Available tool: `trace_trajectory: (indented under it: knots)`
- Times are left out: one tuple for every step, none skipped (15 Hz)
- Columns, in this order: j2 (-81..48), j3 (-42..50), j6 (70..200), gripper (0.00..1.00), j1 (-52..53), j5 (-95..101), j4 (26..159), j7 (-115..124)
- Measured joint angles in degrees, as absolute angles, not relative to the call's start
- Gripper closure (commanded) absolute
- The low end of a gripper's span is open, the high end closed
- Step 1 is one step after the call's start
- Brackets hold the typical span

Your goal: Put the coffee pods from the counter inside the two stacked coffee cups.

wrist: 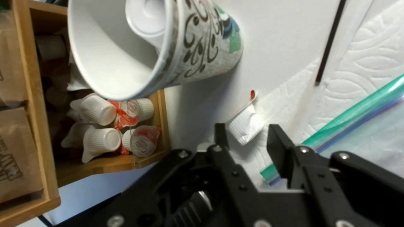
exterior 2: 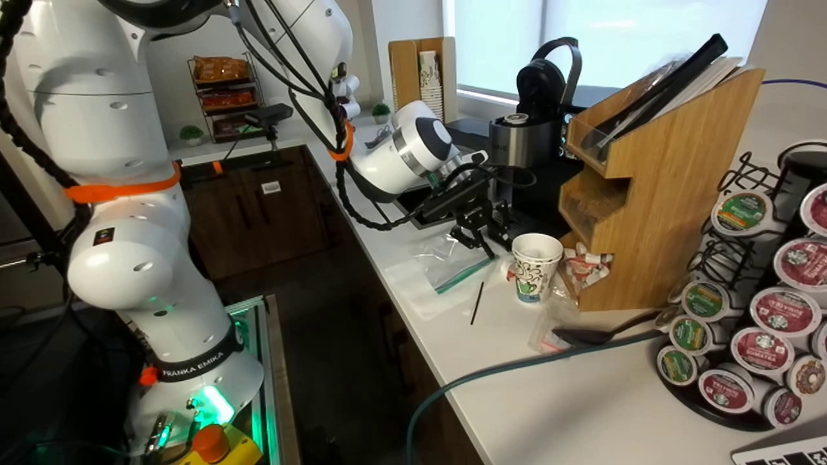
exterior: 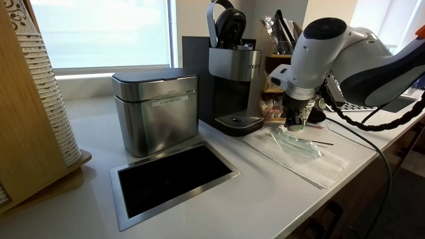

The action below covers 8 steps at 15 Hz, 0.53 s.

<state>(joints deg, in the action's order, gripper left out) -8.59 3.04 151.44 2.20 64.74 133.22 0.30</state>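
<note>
Two stacked coffee cups [wrist: 202,47], white inside with a dark scroll pattern, stand upright on the counter [exterior: 259,196]. A white coffee pod [wrist: 148,15] lies inside the upper cup. Another small white ribbed coffee pod [wrist: 244,124] with a red-marked lid edge is on the counter close by the cups, partly over a paper towel. My gripper [wrist: 247,130] points down at this pod, its fingers spread to either side in the wrist view with visible gaps. Whether the tips reach down to the pod's height I cannot tell. In an exterior view the gripper [exterior 2: 490,248] is beside the cups.
A wooden organiser [exterior 2: 685,181] with several pods in its low compartment stands right behind the cups. A clear zip bag [wrist: 372,138] and a paper towel [exterior: 332,166] lie under the gripper. A black stick [exterior 2: 478,303], a black spoon [exterior 2: 591,334] and the coffee machine [exterior: 229,64] are near.
</note>
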Motion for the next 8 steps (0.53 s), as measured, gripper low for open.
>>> trace_trajectory:
  knots:
    - [-8.59,3.35,151.49,0.2,2.0,64.84,133.32,0.32]
    - [-8.59,3.67,151.77,0.13,1.73,64.85,133.35,0.32]
    - [-8.6,4.04,152.36,0.07,1.35,64.85,133.34,0.32]
    - [-8.6,4.41,153.17,0.0,0.92,64.84,133.34,0.28]
    - [-8.63,4.51,154.05,0.0,0.22,64.74,133.31,-0.12]
    - [-8.73,4.69,155.01,0.0,-0.39,64.69,133.25,-0.62]
    - [-8.94,4.72,156.15,0.0,-1.04,64.32,133.17,-1.59]
    - [-9.25,4.68,157.1,0.05,-1.58,63.61,133.04,-2.69]
